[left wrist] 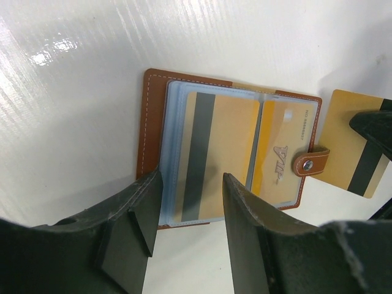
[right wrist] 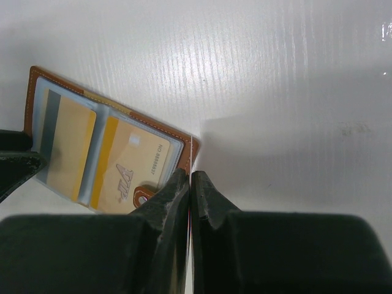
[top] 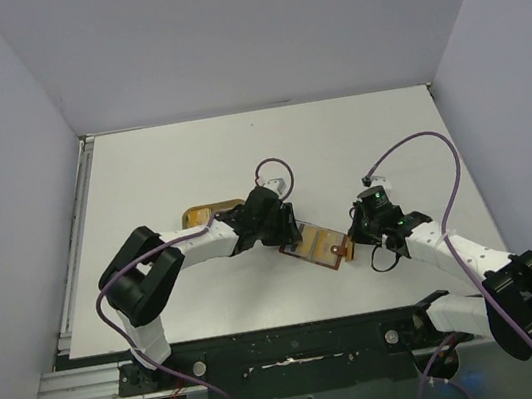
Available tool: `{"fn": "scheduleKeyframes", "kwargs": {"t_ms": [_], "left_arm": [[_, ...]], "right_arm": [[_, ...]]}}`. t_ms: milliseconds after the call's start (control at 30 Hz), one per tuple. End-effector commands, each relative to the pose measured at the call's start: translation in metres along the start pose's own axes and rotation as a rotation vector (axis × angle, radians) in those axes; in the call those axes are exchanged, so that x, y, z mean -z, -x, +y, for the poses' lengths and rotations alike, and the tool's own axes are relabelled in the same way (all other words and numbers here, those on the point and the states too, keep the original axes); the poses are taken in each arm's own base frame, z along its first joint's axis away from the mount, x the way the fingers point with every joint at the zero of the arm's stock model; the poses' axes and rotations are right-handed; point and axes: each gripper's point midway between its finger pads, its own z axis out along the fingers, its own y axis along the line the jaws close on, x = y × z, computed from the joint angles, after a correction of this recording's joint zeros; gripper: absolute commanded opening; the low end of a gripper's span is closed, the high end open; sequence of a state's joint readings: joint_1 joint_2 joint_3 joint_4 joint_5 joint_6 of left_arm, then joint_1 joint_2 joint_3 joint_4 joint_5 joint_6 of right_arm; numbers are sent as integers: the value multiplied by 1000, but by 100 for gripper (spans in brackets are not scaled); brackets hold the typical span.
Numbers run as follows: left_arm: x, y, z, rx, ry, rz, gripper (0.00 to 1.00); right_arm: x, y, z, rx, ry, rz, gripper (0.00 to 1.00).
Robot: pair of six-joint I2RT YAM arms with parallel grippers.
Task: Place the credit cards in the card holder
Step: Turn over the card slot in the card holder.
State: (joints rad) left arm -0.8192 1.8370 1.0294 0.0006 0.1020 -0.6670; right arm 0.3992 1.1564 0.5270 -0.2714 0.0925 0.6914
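Observation:
The card holder (top: pixel 316 244) lies open on the white table, a brown leather wallet (left wrist: pixel 153 110) with clear sleeves. Gold cards (left wrist: pixel 223 141) sit inside the sleeves, and its snap tab (left wrist: pixel 309 164) lies over the right page. My left gripper (left wrist: pixel 190 184) is open, its fingertips straddling the near edge of the left page with nothing gripped. My right gripper (right wrist: pixel 190 177) is shut on a gold credit card with a black stripe (left wrist: pixel 352 156), held on edge just off the holder's right side (right wrist: pixel 184 156). Seen from above, the right gripper (top: pixel 356 238) is at the holder's right end.
A tan round-ended tray (top: pixel 209 212) lies behind the left arm, partly covered by it. Purple cables loop over both wrists (top: pixel 410 151). White walls close the table at the back and both sides.

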Motion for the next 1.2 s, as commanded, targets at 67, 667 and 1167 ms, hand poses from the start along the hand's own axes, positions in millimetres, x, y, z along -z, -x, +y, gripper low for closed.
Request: {"fn": "scheduleKeyframes", "kwargs": {"t_ms": [67, 667, 1167], "left_arm": [[2, 12, -21, -15, -75, -37, 42], [39, 18, -92, 134, -412, -113, 38], [27, 8, -97, 88, -379, -89, 34]], "right_arm": [[-2, 7, 4, 14, 13, -24, 0], [-1, 7, 6, 20, 24, -31, 0], [51, 52, 0, 35, -73, -135, 0]]}}
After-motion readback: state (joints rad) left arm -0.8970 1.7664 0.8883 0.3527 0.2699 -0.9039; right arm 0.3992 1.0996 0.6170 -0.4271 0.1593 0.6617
